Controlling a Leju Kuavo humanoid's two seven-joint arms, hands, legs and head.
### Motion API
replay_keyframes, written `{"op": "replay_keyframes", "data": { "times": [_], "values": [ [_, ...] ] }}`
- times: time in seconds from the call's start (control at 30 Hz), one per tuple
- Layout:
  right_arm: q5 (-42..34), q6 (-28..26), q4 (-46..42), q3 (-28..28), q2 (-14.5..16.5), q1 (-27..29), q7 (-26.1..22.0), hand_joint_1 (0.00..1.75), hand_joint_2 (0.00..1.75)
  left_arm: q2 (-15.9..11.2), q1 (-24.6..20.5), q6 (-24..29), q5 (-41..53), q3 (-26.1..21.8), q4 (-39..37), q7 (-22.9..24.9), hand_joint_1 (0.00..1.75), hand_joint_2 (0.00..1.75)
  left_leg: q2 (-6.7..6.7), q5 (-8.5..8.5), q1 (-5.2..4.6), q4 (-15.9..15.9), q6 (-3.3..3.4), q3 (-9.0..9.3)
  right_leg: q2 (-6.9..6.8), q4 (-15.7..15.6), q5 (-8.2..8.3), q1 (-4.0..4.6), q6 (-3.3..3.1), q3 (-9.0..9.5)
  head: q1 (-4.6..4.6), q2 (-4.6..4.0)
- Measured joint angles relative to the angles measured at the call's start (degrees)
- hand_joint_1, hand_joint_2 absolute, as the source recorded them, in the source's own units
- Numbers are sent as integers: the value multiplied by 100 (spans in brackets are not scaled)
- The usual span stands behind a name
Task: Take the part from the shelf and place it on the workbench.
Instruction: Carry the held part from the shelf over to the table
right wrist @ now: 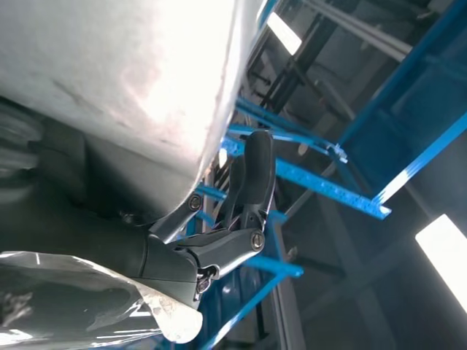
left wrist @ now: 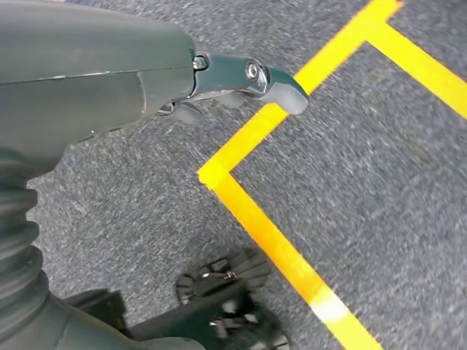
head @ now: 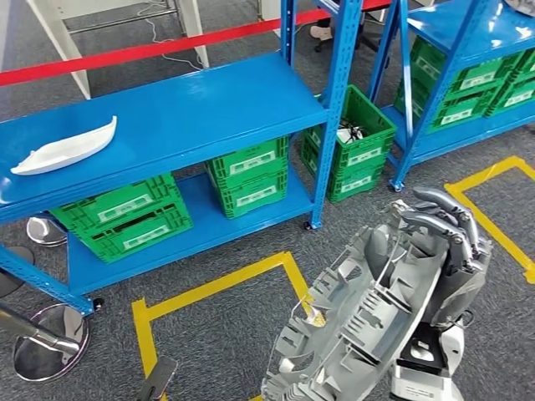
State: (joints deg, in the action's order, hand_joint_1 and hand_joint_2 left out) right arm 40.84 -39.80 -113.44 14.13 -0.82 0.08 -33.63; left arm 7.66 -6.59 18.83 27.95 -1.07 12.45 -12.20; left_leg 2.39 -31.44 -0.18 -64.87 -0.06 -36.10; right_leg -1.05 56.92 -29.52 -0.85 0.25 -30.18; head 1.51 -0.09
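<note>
The right hand (head: 451, 242) grips the big grey part (head: 354, 326), clear of the shelf (head: 176, 117). The left hand (left wrist: 242, 80) hangs empty, apparently loosely extended. Best keep it level while turning to the surface.

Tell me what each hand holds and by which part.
Right hand grips the grey ribbed part at its upper end. Left hand holds nothing.

The right hand (head: 451, 242) grips a grey ribbed part (head: 354, 326) — held above the carpet. A white part (head: 66, 149) lies on the blue shelf (head: 208, 109).
</note>
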Motion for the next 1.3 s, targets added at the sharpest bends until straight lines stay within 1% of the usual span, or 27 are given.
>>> {"op": "replay_keyframes", "data": {
  "times": [0.07, 0.1, 0.13, 0.2, 0.23, 0.3, 0.33, 0.37, 0.4, 0.47, 0.53, 0.57, 0.6, 0.63, 0.67, 0.73, 0.77, 0.83, 0.9, 0.97, 1.03, 1.1, 1.13, 1.17, 1.2, 1.27, 1.3],
  "values": [
    [4, -1, -4, -1, -2, 14, 2, 175, 175, 1, 15, -7, 1, 0, -1, 1, 0, 175, -164, -370, 15, -744, -18, -247, 144, 11, 49, 10, -27, -56, -3, 0],
    [9, 0, -4, -3, -3, 27, 4, 175, 175, 2, 19, -15, 4, 0, -1, 2, 0, 175, -184, -405, 15, -944, -11, -298, 222, 18, 65, 18, -30, -77, -3, 0],
    [18, 0, -6, -8, -4, 44, 8, 175, 175, 7, 19, -27, 9, 0, -1, 5, 0, 175, -198, -318, 15, -922, 7, -257, 301, 27, 74, 27, -29, -90, -3, 0],
    [54, 0, -36, -25, -5, 94, 15, 175, 175, 15, 11, -49, 27, 0, 1, 19, 0, 175, -330, 88, 10, -299, 87, 63, 454, 47, 81, 41, -27, -100, -3, 0],
    [78, -2, -58, -38, -5, 117, 17, 175, 175, 14, 5, -58, 40, 0, 1, 31, 0, 175, -496, 245, 16, 75, 141, 247, 519, 55, 84, 42, -19, -123, 4, 0],
    [124, -6, -106, -65, -5, 155, 17, 175, 175, 21, 1, -67, 73, 1, -1, 57, 0, 175, -763, 382, 18, 549, 196, 447, 656, 67, 119, 6, 34, -188, 2, 0],
    [144, -8, -126, -80, -6, 182, 16, 175, 175, 27, 1, -72, 88, 1, -1, 69, 0, 175, -798, 373, 14, 604, 200, 464, 729, 63, 147, -21, 78, -230, -8, 0],
    [168, -9, -156, -98, -6, 221, 14, 175, 175, 39, 0, -75, 98, 1, -1, 80, 0, 175, -737, 390, 6, 658, 196, 466, 809, 57, 178, -37, 126, -257, -26, 0],
    [187, -10, -192, -124, -7, 273, 8, 175, 175, 43, -12, -80, 104, 1, 0, 90, 0, 175, -651, 395, 12, 710, 200, 477, 807, 78, 168, -41, 158, -307, -39, 0],
    [208, -14, -272, -193, -7, 349, -28, 175, 175, 60, -48, -97, 119, 0, 2, 94, 0, 175, -480, 411, 40, 823, 216, 507, 575, 341, -4, -9, 204, -465, -10, 0],
    [203, -18, -328, -246, -8, 394, -85, 175, 175, 78, -66, -133, 140, 0, 3, 84, 0, 175, -312, 416, 49, 854, 224, 508, 261, 1002, -336, 1, 251, -774, 31, 0],
    [201, -18, -348, -262, -8, 421, -108, 175, 175, 84, -68, -148, 152, 0, 3, 81, 0, 175, -219, 415, 49, 846, 225, 500, 189, 1353, -466, -5, 278, -942, 40, 0],
    [202, -17, -364, -277, -8, 456, -123, 175, 175, 86, -68, -157, 166, 0, 3, 80, 0, 175, -129, 412, 49, 838, 225, 494, 156, 1563, -506, -13, 301, -1043, 42, 0],
    [207, -17, -379, -295, -7, 487, -132, 175, 175, 89, -72, -159, 180, 0, 3, 79, 0, 175, -44, 408, 50, 828, 222, 489, 130, 1585, -451, -21, 319, -1052, 43, 0],
    [211, -16, -395, -317, -7, 510, -137, 175, 175, 92, -80, -161, 192, 1, 3, 80, 0, 175, 34, 400, 53, 817, 213, 487, 91, 1373, -296, -31, 331, -939, 43, 0],
    [221, -16, -433, -355, -4, 535, -144, 175, 175, 101, -98, -162, 204, 2, 3, 86, 0, 175, 168, 371, 42, 782, 173, 485, -128, 601, 29, -21, 339, -520, 45, 0],
    [223, -16, -456, -364, -1, 547, -148, 175, 175, 104, -104, -162, 206, 2, 3, 91, 0, 175, 222, 355, 27, 754, 143, 478, -220, 291, 123, -8, 311, -353, 46, 0],
    [225, -16, -495, -385, 10, 592, -155, 175, 175, 105, -105, -160, 208, 2, 3, 101, 0, 175, 315, 342, -8, 714, 91, 466, -271, 95, 130, 27, 231, -260, 50, 0],
    [226, -17, -521, -421, 26, 655, -158, 175, 175, 105, -105, -157, 209, 2, 3, 113, 0, 175, 370, 324, 2, 686, 48, 461, -143, 108, 165, 20, 145, -298, 53, 0],
    [226, -18, -547, -454, 47, 688, -165, 175, 175, 105, -106, -156, 213, 3, 3, 122, 0, 175, 171, 125, 32, 473, -4, 390, -29, 107, 200, 7, 73, -326, 49, 0],
    [222, -18, -568, -479, 79, 698, -189, 175, 175, 105, -89, -156, 220, 4, 3, 146, 0, 175, -101, -277, 49, -160, -30, 148, 92, 105, 230, 8, 19, -356, 42, 0],
    [211, -18, -572, -504, 107, 714, -222, 175, 175, 103, -59, -156, 237, 3, 3, 185, 0, 175, -177, -551, 45, -831, -11, -120, 245, 106, 258, 32, -15, -390, 43, 0],
    [205, -18, -572, -517, 115, 724, -236, 175, 175, 101, -50, -156, 246, 3, 3, 197, 0, 175, -192, -533, 39, -929, 15, -154, 331, 107, 274, 48, -24, -404, 43, 0],
    [202, -18, -573, -530, 120, 730, -247, 175, 175, 99, -47, -157, 256, 2, 3, 205, 0, 175, -215, -404, 32, -800, 52, -85, 417, 108, 289, 63, -27, -413, 44, 0],
    [199, -18, -574, -539, 125, 732, -256, 175, 175, 98, -50, -158, 261, 2, 3, 208, 0, 175, -271, -200, 20, -483, 102, 69, 500, 108, 303, 76, -25, -416, 44, 0],
    [196, -18, -579, -554, 134, 726, -267, 175, 175, 85, -61, -164, 268, 2, 3, 207, 0, 175, -598, 140, 7, 260, 219, 407, 646, 113, 334, 75, -10, -438, 50, 0],
    [194, -18, -582, -557, 138, 723, -270, 175, 175, 82, -65, -169, 270, 3, 3, 207, 0, 175, -735, 213, -2, 504, 254, 510, 713, 117, 354, 64, 13, -465, 40, 0]
  ]
}}
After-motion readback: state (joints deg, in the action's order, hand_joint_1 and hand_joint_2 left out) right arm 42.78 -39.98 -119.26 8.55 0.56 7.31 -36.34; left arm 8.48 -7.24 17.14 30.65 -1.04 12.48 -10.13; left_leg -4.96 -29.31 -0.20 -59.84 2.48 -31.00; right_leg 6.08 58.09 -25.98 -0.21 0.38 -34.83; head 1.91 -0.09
